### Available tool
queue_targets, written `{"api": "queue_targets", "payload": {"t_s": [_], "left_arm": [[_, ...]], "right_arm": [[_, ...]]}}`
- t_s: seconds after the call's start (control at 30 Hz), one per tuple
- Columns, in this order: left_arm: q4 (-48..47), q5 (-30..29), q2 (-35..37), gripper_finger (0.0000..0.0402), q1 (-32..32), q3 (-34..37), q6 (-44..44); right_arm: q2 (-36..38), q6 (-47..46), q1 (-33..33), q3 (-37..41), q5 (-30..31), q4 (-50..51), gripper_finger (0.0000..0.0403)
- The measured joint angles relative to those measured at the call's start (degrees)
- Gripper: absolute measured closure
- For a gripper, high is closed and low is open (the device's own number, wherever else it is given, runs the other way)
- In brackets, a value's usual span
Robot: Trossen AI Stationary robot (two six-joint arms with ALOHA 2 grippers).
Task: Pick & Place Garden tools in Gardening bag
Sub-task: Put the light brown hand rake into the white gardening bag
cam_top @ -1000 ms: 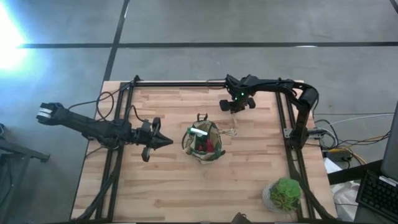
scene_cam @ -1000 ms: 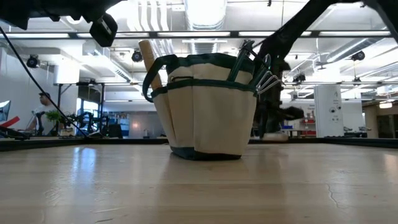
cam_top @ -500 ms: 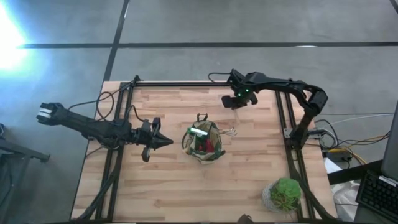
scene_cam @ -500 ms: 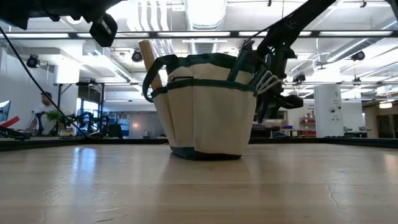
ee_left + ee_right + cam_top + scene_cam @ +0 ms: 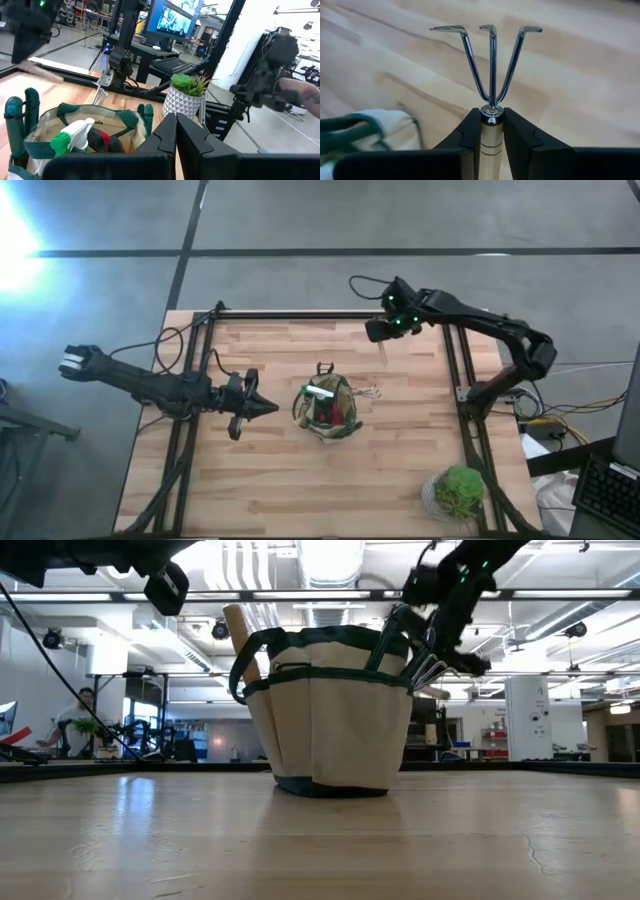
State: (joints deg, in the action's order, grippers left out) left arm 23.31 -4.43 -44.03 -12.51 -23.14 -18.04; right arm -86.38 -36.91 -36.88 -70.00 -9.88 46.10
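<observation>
The khaki gardening bag (image 5: 328,408) stands on its base at the table's middle. It holds a green spray bottle (image 5: 75,136), a red-and-black tool (image 5: 101,138) and green-handled tools, and a fork's tines (image 5: 428,670) stick out of its right side. My left gripper (image 5: 264,407) is shut and empty, just left of the bag. My right gripper (image 5: 376,330) is raised over the far part of the table, beyond the bag. It is shut on a wooden-handled three-tined fork (image 5: 491,75). My right gripper pinches the fork's wooden handle (image 5: 490,134) between its two fingers, right below the metal collar at the tine end. The fork lies across the fingers, and its tines (image 5: 491,55) point out to one side of them. It is lifted clear of the table.
A bushy green plant in a white pot (image 5: 458,492) stands at the table's near right corner. Black frame rails (image 5: 455,370) run along the table's left, right and far sides. Bare wood lies between the bag and the far rail.
My right gripper has gone up from table height with the fork and a little toward the far edge. The fork is now well above the table. My left arm and the bag have kept still.
</observation>
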Motion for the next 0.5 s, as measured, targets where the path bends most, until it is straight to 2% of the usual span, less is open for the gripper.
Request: {"api": "queue_targets", "payload": {"t_s": [0.3,0.5], "left_arm": [[0.0,0.02,0.0,0.039,0.0,0.0,0.02],[-0.02,0.04,0.0,0.039,0.0,0.0,0.02]], "right_arm": [[8.82,2.76,5.63,-0.04,0.98,-11.91,0.0353],[10.66,4.18,11.96,-0.02,1.02,-23.27,0.0353]]}}
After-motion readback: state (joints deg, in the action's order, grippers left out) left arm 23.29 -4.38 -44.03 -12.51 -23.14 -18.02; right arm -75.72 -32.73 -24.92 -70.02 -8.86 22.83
